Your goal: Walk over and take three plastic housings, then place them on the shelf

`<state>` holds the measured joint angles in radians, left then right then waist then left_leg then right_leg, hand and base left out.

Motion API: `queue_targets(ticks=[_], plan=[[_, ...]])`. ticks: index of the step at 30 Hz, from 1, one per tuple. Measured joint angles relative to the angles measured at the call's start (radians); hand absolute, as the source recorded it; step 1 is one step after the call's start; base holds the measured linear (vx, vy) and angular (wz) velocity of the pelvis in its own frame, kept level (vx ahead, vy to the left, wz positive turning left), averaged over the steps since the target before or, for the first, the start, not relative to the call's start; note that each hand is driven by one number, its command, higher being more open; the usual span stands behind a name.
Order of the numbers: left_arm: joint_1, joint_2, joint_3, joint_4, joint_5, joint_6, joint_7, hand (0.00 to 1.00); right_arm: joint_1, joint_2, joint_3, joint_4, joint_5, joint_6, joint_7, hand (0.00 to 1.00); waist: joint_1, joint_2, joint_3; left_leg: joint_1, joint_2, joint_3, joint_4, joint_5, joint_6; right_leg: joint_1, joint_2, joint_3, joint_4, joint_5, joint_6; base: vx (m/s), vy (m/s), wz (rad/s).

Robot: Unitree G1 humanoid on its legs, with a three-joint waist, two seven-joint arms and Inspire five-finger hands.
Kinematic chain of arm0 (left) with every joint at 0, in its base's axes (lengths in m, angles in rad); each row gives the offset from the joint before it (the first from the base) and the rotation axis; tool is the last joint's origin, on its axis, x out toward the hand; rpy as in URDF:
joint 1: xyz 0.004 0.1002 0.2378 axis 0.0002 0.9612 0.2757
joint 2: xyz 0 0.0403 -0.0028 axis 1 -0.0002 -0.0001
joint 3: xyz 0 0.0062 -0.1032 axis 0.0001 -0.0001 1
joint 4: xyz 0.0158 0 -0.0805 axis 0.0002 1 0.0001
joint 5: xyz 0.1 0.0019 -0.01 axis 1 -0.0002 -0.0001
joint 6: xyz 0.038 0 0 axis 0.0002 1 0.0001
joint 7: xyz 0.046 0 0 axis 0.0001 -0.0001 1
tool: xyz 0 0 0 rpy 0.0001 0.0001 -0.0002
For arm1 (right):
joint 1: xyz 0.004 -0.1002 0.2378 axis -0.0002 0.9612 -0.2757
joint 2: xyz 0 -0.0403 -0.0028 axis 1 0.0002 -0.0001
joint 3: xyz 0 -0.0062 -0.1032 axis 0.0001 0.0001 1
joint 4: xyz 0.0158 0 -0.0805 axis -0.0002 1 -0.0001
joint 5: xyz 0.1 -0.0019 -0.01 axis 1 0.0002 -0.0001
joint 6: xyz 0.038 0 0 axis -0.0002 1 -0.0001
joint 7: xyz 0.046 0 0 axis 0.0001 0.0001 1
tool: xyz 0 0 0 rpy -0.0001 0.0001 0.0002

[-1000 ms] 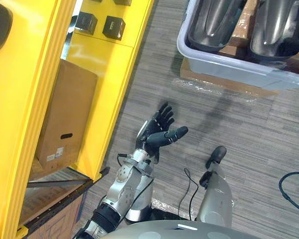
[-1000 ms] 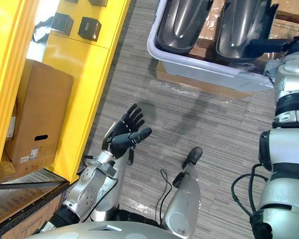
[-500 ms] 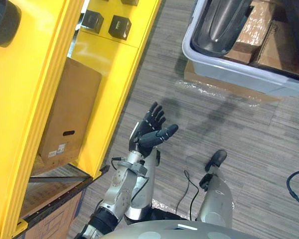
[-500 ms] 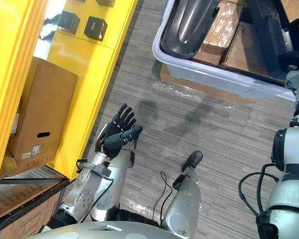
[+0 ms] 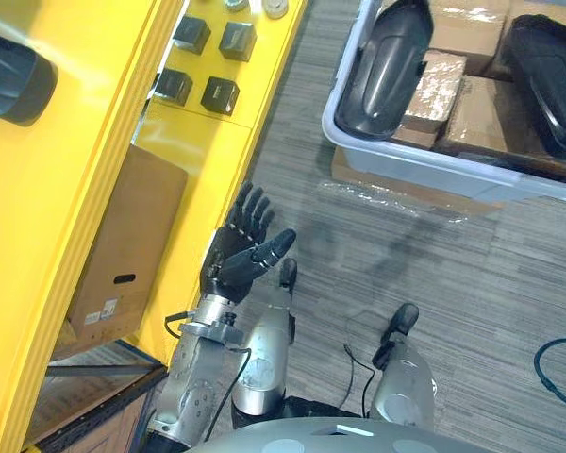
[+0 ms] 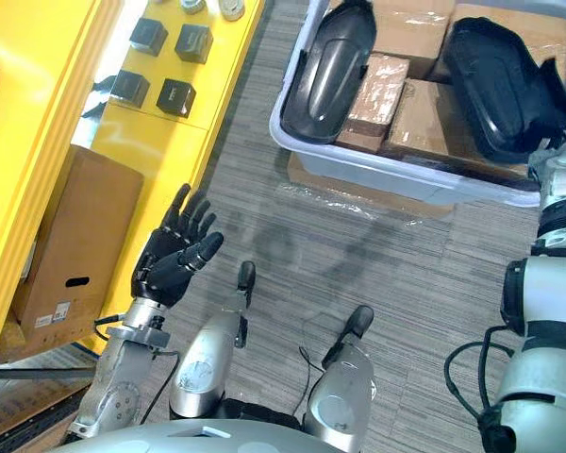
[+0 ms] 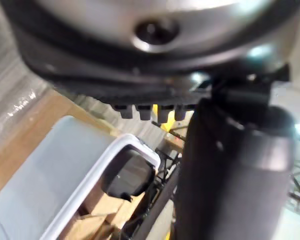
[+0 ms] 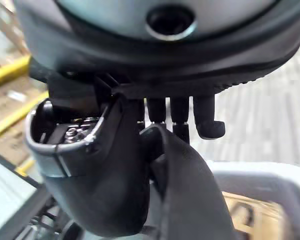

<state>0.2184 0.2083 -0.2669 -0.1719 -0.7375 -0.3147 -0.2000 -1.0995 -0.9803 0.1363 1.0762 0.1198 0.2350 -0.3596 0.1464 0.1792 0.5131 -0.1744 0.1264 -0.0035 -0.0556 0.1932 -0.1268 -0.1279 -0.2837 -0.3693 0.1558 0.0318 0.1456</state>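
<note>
Two glossy black plastic housings lie on cardboard boxes in a grey bin (image 6: 396, 175) on the floor ahead. The left housing (image 6: 328, 66) lies free. My right hand (image 6: 553, 99) reaches in from the right and is on the edge of the right housing (image 6: 495, 85). In the right wrist view its fingers (image 8: 205, 120) curl over that housing (image 8: 100, 190), pinching it against the thumb. My left hand (image 5: 241, 250) hangs open and empty beside the yellow shelf (image 5: 85, 189), palm toward the bin. The left wrist view shows the bin's rim (image 7: 90, 180) and a housing (image 7: 127, 175).
Small black boxes (image 5: 220, 94) sit on the yellow shelf's lower level. A brown cardboard box (image 5: 123, 245) stands on it. The bin rests on flat cardboard (image 5: 406, 189) on grey carpet, which is open between me and the bin.
My right hand's fingers have curled onto the right housing, which has tipped away from the other one. My left hand has swung closer to the shelf. The view has shifted.
</note>
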Motion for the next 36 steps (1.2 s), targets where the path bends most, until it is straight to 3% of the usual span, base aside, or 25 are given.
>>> queue_targets(ticks=[4,8,9,11,13,18,23,26,32,36], plan=[[-0.061,0.026,0.010,-0.036,-0.003,0.072,-0.033,1.00,0.035,0.061,-0.013,-0.111,-0.106,-0.032,-0.052,0.00,-0.019,-0.025,-0.005,0.062,0.009,0.013,-0.027,0.008,-0.001,0.046,0.007,0.000,-0.003,-0.007,0.000,0.02,-0.014,-0.05],[-0.182,0.035,-0.015,-0.009,-0.090,0.283,-0.056,1.00,0.080,0.173,-0.031,-0.152,-0.205,-0.093,-0.069,0.00,-0.041,-0.080,-0.041,0.078,0.014,0.022,-0.029,0.007,-0.002,0.077,0.016,-0.003,-0.036,-0.001,0.008,0.00,0.000,0.00],[-0.201,0.035,-0.026,0.013,-0.102,0.307,-0.060,1.00,0.086,0.189,-0.031,-0.152,-0.219,-0.096,-0.069,0.00,-0.040,-0.087,-0.050,0.078,0.016,0.025,-0.029,0.007,-0.003,0.078,0.020,-0.002,-0.043,0.004,0.008,-0.02,-0.025,-0.06],[-0.285,0.034,-0.074,0.130,-0.146,0.406,-0.060,1.00,0.107,0.243,-0.031,-0.154,-0.270,-0.110,-0.069,0.00,-0.042,-0.109,-0.078,0.081,0.024,0.034,-0.029,0.006,-0.003,0.090,0.032,0.002,-0.075,0.022,0.005,-0.01,-0.034,-0.11],[-0.363,0.024,-0.110,0.243,-0.209,0.494,-0.048,1.00,0.121,0.264,-0.028,-0.187,-0.285,-0.115,-0.069,0.00,-0.047,-0.114,-0.081,0.086,0.027,0.043,-0.029,0.007,-0.004,0.099,0.038,0.009,-0.095,0.038,0.005,-0.02,-0.023,-0.12],[-0.464,0.012,-0.144,0.373,-0.335,0.620,0.019,1.00,0.146,0.291,-0.005,-0.229,-0.349,-0.161,-0.067,0.00,-0.083,-0.117,-0.086,0.102,0.032,0.065,-0.032,0.011,-0.006,0.107,0.044,0.027,-0.112,0.058,0.002,-0.04,-0.004,-0.13],[-0.545,-0.007,-0.176,0.474,-0.485,0.644,0.124,1.00,0.197,0.328,0.023,-0.244,-0.377,-0.215,-0.093,0.00,-0.097,-0.151,-0.124,0.092,0.046,0.092,-0.033,0.010,-0.008,0.108,0.068,0.044,-0.182,0.099,-0.006,-0.03,-0.017,-0.17],[-0.583,-0.020,-0.191,0.522,-0.569,0.641,0.163,1.00,0.237,0.333,0.033,-0.311,-0.401,-0.240,-0.120,0.00,-0.103,-0.156,-0.127,0.091,0.050,0.097,-0.033,0.011,-0.009,0.107,0.072,0.049,-0.193,0.107,-0.007,-0.01,-0.023,-0.08],[-0.616,-0.032,-0.186,0.573,-0.823,0.549,0.195,1.00,0.324,0.394,0.033,-0.510,-0.525,-0.342,-0.176,0.00,-0.122,-0.172,-0.135,0.098,0.058,0.110,-0.032,0.011,-0.014,0.107,0.081,0.060,-0.193,0.109,-0.010,0.00,-0.026,-0.06],[-0.671,-0.042,-0.184,0.617,-0.938,0.485,0.198,1.00,0.430,0.496,0.035,-0.638,-0.586,-0.398,-0.180,0.00,-0.127,-0.217,-0.163,0.114,0.059,0.139,-0.030,0.008,-0.017,0.107,0.080,0.084,-0.193,0.109,-0.010,0.00,-0.010,-0.13]])
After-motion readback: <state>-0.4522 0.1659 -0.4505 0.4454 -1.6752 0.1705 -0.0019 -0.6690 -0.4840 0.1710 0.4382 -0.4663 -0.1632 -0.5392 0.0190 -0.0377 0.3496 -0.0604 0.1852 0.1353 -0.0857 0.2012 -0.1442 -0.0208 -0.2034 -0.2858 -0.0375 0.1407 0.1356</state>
